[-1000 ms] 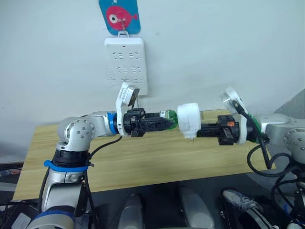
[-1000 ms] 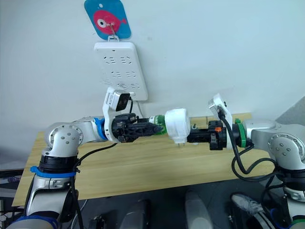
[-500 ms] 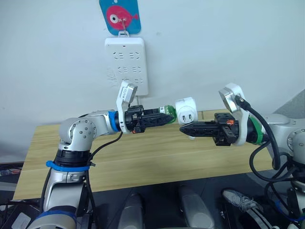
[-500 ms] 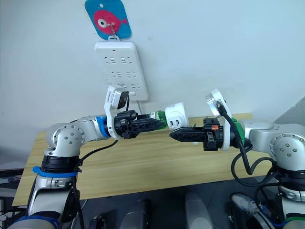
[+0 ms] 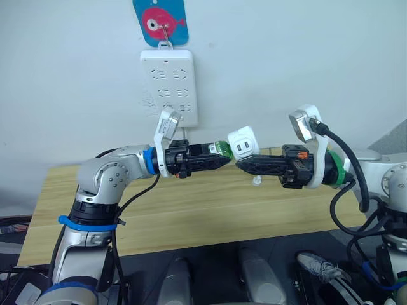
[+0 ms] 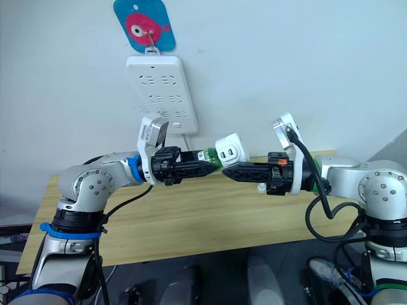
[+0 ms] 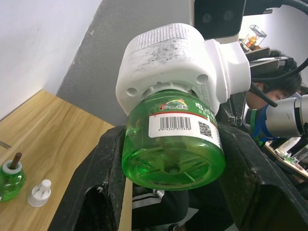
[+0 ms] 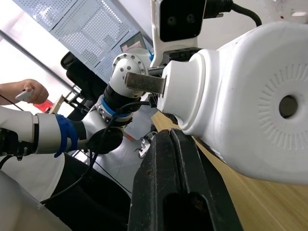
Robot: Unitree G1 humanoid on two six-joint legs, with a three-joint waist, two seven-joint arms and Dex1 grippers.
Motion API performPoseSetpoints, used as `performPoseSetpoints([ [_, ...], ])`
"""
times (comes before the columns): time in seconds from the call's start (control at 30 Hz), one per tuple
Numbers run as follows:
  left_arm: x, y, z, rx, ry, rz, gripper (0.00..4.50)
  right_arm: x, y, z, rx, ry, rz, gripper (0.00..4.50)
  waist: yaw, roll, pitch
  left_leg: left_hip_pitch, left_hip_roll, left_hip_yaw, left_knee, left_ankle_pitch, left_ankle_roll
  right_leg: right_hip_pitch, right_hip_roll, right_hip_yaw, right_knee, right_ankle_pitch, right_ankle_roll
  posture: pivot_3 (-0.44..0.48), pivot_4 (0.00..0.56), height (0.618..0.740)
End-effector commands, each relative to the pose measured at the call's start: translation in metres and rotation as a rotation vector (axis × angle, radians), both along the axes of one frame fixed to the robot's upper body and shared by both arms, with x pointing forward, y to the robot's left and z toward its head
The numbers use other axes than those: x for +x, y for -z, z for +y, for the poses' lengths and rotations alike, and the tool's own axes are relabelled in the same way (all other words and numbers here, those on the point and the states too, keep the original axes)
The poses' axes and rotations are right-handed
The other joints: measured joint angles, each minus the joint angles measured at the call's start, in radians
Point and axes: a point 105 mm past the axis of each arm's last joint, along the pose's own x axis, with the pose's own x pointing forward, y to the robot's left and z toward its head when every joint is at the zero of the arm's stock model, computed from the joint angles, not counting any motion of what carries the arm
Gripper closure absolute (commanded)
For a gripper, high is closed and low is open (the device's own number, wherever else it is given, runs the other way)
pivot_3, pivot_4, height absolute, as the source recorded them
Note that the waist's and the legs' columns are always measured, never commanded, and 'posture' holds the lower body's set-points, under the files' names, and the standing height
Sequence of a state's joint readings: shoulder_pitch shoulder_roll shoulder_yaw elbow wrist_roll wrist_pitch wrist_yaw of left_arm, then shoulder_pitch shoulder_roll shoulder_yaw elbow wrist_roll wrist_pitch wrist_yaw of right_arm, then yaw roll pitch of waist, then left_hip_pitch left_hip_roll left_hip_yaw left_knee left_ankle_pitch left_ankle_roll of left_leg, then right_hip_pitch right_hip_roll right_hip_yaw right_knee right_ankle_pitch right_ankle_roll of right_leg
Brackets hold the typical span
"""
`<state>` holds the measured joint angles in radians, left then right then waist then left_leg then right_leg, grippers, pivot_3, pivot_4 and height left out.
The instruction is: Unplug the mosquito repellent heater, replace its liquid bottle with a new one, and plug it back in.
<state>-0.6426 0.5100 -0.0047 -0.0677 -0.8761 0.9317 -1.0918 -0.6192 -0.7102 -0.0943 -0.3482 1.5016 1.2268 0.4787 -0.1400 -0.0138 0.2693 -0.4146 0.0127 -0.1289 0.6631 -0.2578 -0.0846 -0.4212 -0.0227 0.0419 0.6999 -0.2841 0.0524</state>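
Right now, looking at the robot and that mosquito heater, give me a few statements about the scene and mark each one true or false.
1. The mosquito repellent heater is plugged into the wall strip. False: it is held in the air between the two arms, above the table.
2. The left gripper is shut on the green bottle. True.
3. The green bottle is separate from the heater. False: its neck sits in the heater's base.
4. A second green bottle and a small white cap stand on the table. True.
5. The right gripper is wide open, far from the heater. False: its fingers are closed, just under the heater.
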Motion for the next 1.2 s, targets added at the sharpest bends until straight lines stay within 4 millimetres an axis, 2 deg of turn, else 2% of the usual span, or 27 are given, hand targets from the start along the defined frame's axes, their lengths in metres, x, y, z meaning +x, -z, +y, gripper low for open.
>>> performPoseSetpoints([
  [0.03,-0.008,-0.003,-0.011,0.000,0.055,-0.004,2.18,-0.015,-0.017,0.000,-0.007,-0.074,-0.106,4.50,0.001,0.000,0.000,0.000,0.000,0.000,0.000,0.000,0.000,0.000,0.000,0.000,0.000,0.000,0.000,-0.204,0.201,0.725],
  [0.17,-0.011,-0.005,-0.008,0.003,0.075,0.020,2.19,-0.022,-0.010,-0.003,-0.111,-0.100,-0.217,4.50,0.000,0.000,0.000,0.000,0.000,0.000,0.000,0.000,0.001,0.000,0.000,0.000,0.000,0.000,0.000,-0.201,0.202,0.725],
  [0.27,-0.010,-0.008,-0.003,-0.006,0.073,0.053,2.19,-0.018,-0.027,-0.008,-0.073,-0.084,-0.276,4.50,0.000,0.000,0.000,0.000,0.000,0.000,0.000,0.000,0.001,0.000,0.001,0.000,0.000,0.000,0.000,-0.199,0.202,0.725],
  [0.4,-0.014,0.001,0.001,0.050,0.097,0.069,2.19,-0.010,-0.054,-0.015,0.042,-0.038,-0.273,4.50,-0.002,0.000,0.000,0.000,0.001,0.000,0.000,0.000,0.000,0.000,0.001,0.000,0.000,0.000,0.000,-0.206,0.203,0.725],
  [0.5,-0.021,0.008,0.002,0.100,0.143,0.055,2.19,0.003,-0.063,-0.018,0.078,0.042,-0.282,4.50,-0.002,0.000,0.000,0.000,0.000,0.000,0.000,0.000,0.000,0.000,0.000,0.000,0.000,0.000,0.000,-0.214,0.204,0.725],
  [0.63,-0.026,0.008,0.000,0.109,0.183,0.053,2.19,0.025,-0.048,-0.020,0.013,0.128,-0.289,4.50,0.000,0.000,0.000,0.000,0.000,0.000,0.000,0.000,0.000,0.000,0.000,0.000,0.000,0.000,0.000,-0.214,0.204,0.725],
  [0.93,-0.029,0.003,0.002,0.105,0.203,0.045,2.19,0.008,-0.025,-0.009,-0.066,-0.023,-0.272,4.50,-0.001,0.000,0.000,0.000,0.000,0.000,0.000,0.000,0.000,0.000,0.000,0.000,0.000,0.000,0.000,-0.202,0.198,0.725],
  [1.2,-0.030,0.001,0.002,0.095,0.210,0.044,2.19,0.007,-0.018,-0.008,-0.084,-0.026,-0.268,4.50,-0.001,0.000,0.000,0.000,0.000,0.000,0.000,0.000,0.000,0.000,0.000,0.000,0.000,0.000,0.000,-0.202,0.193,0.725],
])
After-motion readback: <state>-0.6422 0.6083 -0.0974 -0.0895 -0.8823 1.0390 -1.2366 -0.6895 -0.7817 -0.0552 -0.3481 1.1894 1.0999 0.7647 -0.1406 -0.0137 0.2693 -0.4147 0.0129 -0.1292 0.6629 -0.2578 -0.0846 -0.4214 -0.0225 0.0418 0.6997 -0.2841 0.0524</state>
